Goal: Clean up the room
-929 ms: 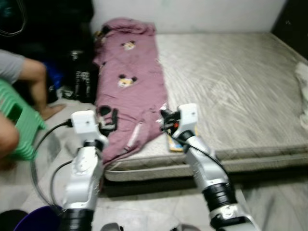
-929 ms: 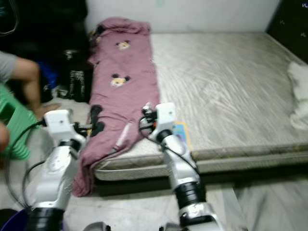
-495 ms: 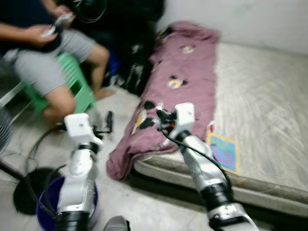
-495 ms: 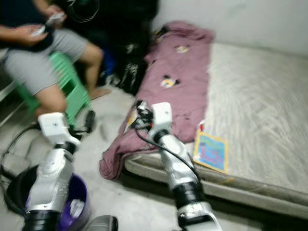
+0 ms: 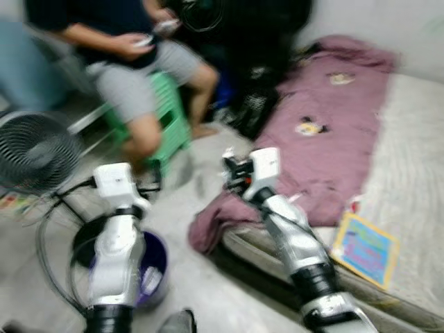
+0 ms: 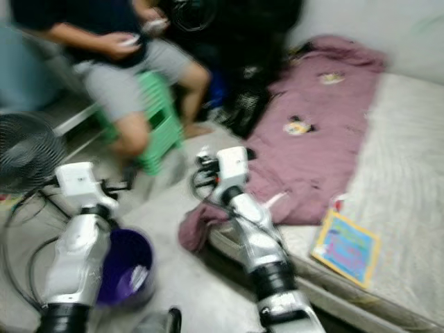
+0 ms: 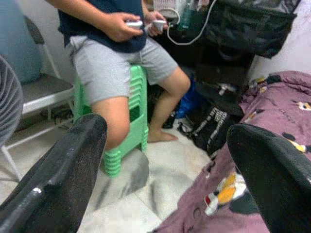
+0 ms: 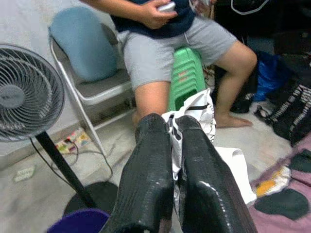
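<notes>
Right claw (image 8: 170,145) is pinched tight on a white bag (image 8: 194,109), left claw (image 7: 160,160) wide open, empty; purple bucket (image 6: 125,274) sits just below, while blanket (image 5: 326,139) and book (image 5: 364,248) on the bed remain untidied.

Silver arms (image 5: 114,257), black cables (image 5: 52,229)

Ahead of us a person (image 5: 132,62) sits on a stool (image 5: 166,118), with a fan (image 5: 35,152) standing to our left. A bucket (image 5: 149,267) sits on the floor between our two arms. To our right lies a mattress (image 5: 416,208), a blanket (image 5: 319,146) draped over its near edge and a booklet (image 5: 364,246) resting on it.
</notes>
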Available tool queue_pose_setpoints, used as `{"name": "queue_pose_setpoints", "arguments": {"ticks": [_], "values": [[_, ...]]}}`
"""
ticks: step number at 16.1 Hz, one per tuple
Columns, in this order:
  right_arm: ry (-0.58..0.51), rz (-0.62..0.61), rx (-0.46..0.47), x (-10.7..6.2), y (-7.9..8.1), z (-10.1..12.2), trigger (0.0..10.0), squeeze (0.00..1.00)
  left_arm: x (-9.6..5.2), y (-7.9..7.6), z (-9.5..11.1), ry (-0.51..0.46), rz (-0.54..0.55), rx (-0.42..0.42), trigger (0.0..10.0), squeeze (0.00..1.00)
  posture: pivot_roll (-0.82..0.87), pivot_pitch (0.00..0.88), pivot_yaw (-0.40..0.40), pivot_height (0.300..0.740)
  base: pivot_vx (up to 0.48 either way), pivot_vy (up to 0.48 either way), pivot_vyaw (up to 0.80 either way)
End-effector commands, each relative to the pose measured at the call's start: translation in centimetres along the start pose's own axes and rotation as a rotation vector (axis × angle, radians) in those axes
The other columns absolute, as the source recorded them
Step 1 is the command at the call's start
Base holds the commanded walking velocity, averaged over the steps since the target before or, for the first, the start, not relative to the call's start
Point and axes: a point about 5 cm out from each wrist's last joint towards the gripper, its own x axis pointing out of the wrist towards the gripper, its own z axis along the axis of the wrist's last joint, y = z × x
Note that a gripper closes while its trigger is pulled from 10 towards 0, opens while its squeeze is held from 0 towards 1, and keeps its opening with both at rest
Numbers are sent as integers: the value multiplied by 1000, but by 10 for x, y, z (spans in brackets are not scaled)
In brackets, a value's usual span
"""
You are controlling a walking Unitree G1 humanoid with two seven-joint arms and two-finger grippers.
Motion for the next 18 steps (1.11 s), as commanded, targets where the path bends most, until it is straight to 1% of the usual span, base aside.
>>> {"name": "queue_pose_setpoints", "arguments": {"ticks": [1, 3, 4, 5, 6, 8, 11, 12, 14, 15, 16, 18], "values": [[-21, 11, 5, 4, 7, 5, 10000, 0, 0, 6, 3, -11, 5, 28, 10000, 0, -68, 0, 8, 740, 0, 0, 800], [-29, -20, -24, 1, 0, 6, 10000, 0, -2, 10, 3, -9, 0, 51, 10000, 0, -68, 0, 15, 740, 0, 0, 800], [-4, -79, 2, -3, -12, 3, 10000, 0, -4, 16, 2, 2, 3, 59, 10000, 0, -70, 0, 25, 740, 0, 0, 800], [3, -86, -2, -5, -15, 2, 10000, 0, -4, 18, 1, 5, 4, 61, 10000, 0, -70, 0, 25, 740, 0, 0, 800], [26, -77, -33, -10, -20, -1, 10000, 0, -4, 20, 1, 14, 1, 72, 10000, 0, -79, 0, 40, 740, 0, 0, 800], [56, -26, -92, -20, -16, -6, 10000, 0, -3, 17, 0, 15, -13, 80, 10000, 0, -86, 0, 43, 740, 0, 0, 800], [36, 15, -153, -23, -8, -2, 10000, 0, -3, 12, 0, 7, -28, 72, 10000, 0, -93, 0, 38, 740, 0, 0, 800], [23, 6, -139, -22, -6, -1, 10000, 0, -4, 12, 0, 3, -26, 69, 10000, 0, -89, 0, 33, 740, 0, 0, 800], [13, -60, -85, -23, -8, -1, 10000, 0, -7, 13, 1, -3, -11, 69, 10000, 0, -81, 0, 24, 740, 0, 0, 800], [-8, -79, -110, -25, -5, -1, 10000, 0, -8, 16, 3, -9, 8, 72, 10000, 0, -81, 0, 19, 740, 0, 0, 800], [-36, -103, -88, -23, -7, 4, 10000, 0, -9, 17, 4, -17, 13, 74, 10000, 0, -84, 0, 13, 740, 0, 0, 788], [-37, -153, -70, -21, -12, 5, 10000, 0, -9, 17, 4, -17, 12, 73, 10000, 0, -86, 0, 13, 740, 0, 0, 775]]}}
